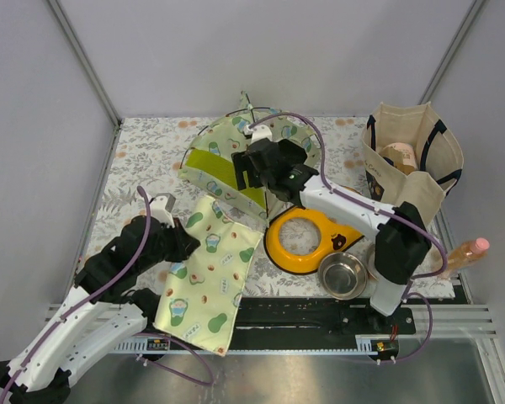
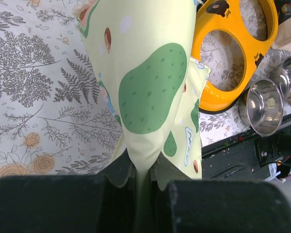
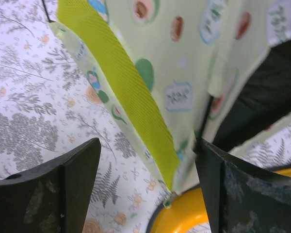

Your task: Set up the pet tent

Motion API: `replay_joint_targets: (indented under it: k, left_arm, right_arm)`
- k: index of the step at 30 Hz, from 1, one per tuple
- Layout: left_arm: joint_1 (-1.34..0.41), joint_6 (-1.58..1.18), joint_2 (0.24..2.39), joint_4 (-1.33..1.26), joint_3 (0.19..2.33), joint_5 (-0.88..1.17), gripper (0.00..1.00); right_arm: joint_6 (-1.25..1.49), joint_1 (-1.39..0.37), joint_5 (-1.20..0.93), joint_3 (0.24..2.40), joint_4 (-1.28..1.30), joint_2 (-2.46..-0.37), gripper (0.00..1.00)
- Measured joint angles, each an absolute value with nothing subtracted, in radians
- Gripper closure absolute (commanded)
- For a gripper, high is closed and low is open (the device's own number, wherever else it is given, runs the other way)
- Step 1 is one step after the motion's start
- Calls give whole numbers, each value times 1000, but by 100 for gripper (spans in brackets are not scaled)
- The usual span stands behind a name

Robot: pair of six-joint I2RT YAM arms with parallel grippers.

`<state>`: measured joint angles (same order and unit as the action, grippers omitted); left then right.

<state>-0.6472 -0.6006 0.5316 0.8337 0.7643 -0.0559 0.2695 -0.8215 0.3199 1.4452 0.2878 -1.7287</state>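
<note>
your left gripper [image 1: 182, 239] is clenched on the left edge of the flat avocado-print mat [image 1: 209, 278]. in the left wrist view the mat [image 2: 150, 92] rises straight out of the shut jaws, its fabric pinched between the two black fingers [image 2: 48, 204], and it drapes away over the floral cloth of the counter [image 1: 143, 160]. seen from above, the mat lies lengthwise from the front rail toward the middle, with its far end just beside the pet tent.

the pet tent [image 1: 227, 160] sits at the back middle of the counter, slumped rather than standing. its pale printed fabric is bunched, a lime-green panel faces front left, and thin black poles arc over the top.

your right gripper [image 1: 254, 172] hangs over the tent's right part with its jaws spread wide. the wrist view shows the right gripper [image 3: 148, 158] with both fingers [image 3: 72, 179] well apart. the tent's lime-green edge band [image 3: 121, 97] runs down into the gap between them and ends in a corner, and neither finger visibly presses on it, so this one is released.

the orange feeder [image 1: 307, 240] lies just in front of the tent, to the right of the mat, and a steel bowl [image 1: 343, 275] touches its near right side. a tote bag [image 1: 408, 160] stands at the back right, and a bottle [image 1: 465, 252] stands at the right edge.
</note>
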Motion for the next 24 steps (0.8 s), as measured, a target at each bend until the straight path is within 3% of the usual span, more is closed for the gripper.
replay_joint_targets:
  k: [7,12,19,24]
  left_arm:
    - [-647,-599,531,853,764,-32,100]
    - [-647,-593,531,864,759,13,100]
    - [-647,-571,525,865,744,104,100]
    - [-647,-567,524,855,716,152,100]
  right_arm:
    - [317,-822,173,1586,289,-1853,26]
    - [453,-823,20,1623,207,-1901,27]
    - [580,-835,-172,1699,26,-1997,7]
    - [546,-850,-86,1636,88,-1930,4]
